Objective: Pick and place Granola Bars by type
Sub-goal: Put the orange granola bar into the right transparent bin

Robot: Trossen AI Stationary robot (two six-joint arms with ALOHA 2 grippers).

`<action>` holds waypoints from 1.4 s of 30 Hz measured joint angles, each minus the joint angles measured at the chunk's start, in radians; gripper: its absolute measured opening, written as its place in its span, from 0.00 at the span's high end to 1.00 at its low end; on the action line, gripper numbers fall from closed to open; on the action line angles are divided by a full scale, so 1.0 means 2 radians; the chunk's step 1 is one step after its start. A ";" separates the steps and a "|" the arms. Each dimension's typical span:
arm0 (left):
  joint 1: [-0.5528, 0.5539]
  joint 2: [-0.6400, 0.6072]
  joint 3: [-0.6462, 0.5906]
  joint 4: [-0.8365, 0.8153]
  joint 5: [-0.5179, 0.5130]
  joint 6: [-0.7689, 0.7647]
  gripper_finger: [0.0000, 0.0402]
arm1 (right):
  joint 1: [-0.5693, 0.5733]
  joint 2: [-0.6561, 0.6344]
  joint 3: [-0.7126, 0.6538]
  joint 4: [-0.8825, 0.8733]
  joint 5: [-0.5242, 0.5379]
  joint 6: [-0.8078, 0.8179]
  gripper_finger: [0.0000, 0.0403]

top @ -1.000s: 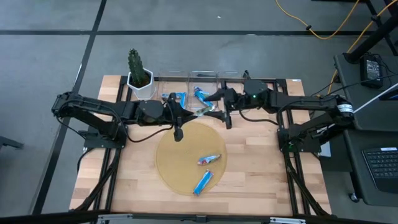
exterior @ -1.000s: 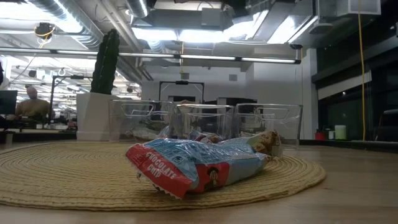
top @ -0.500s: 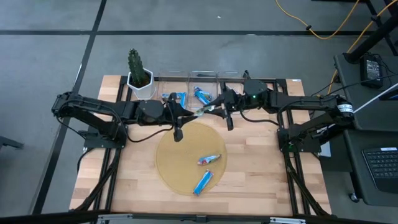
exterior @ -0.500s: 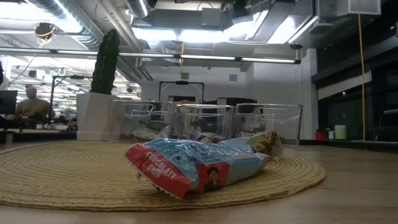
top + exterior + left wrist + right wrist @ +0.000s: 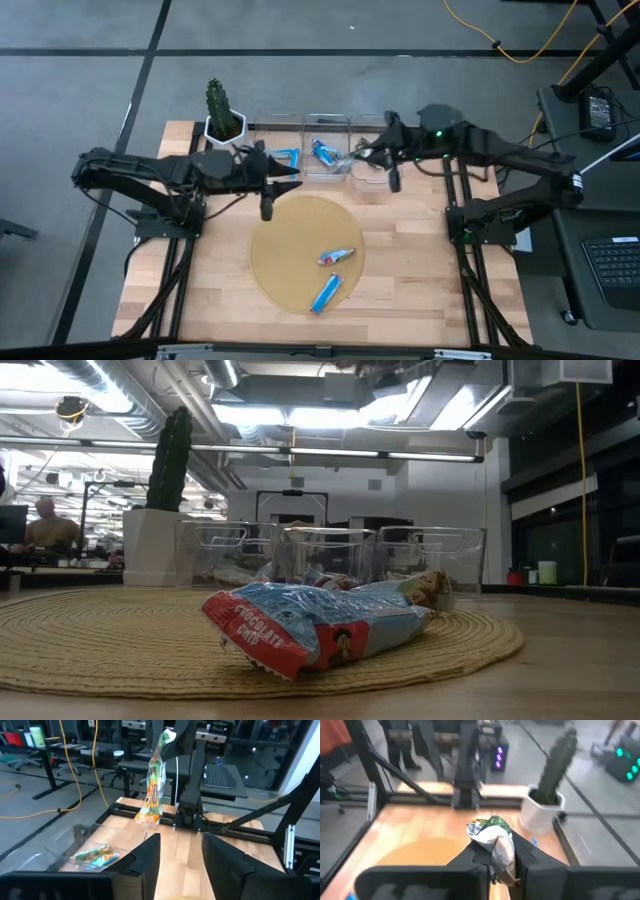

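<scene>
My right gripper (image 5: 377, 153) is shut on a green-and-orange wrapped bar (image 5: 154, 785) above the clear bins, over the gap between the middle bin (image 5: 326, 147) and the right bin (image 5: 368, 168). My left gripper (image 5: 283, 181) is open and empty at the mat's far left edge, in front of the left bin (image 5: 279, 152); its fingers show apart in the left wrist view (image 5: 180, 855). Two bars lie flat on the round woven mat (image 5: 280, 250): a blue-and-silver one (image 5: 337, 256) and a bright blue one (image 5: 326, 292). The left and middle bins hold blue bars. My right gripper pinches the bar between its two fingers (image 5: 476, 854) at one end, whose crumpled green tip (image 5: 489, 829) sticks out past them. The fingers come from the table's right. The bar is lifted clear and hangs slanting down from its upper end (image 5: 166, 739).
A potted cactus (image 5: 222, 115) stands at the far left, beside the left bin. One clear bin in the left wrist view holds a green-and-orange bar (image 5: 95, 855). In the low view a blue bar (image 5: 320, 625) lies on the mat before the bins. Bare wood surrounds the mat.
My right gripper has closed on the bar and taken it over from my left gripper. My left gripper has drawn back toward the table's left, away from the bar.
</scene>
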 joint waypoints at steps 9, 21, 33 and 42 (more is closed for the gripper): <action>0.000 0.011 0.000 -0.001 0.000 -0.001 0.65 | -0.018 -0.005 0.087 -0.173 0.027 0.013 0.92; 0.000 0.054 0.000 0.000 0.031 -0.009 0.65 | -0.170 0.079 0.310 -0.367 0.071 -0.063 0.92; 0.000 0.058 0.000 0.015 0.044 -0.027 0.65 | -0.258 0.140 0.312 -0.411 0.072 -0.073 0.91; -0.015 0.058 0.000 0.015 0.037 -0.031 0.65 | -0.265 0.129 0.062 -0.260 0.025 -0.067 0.94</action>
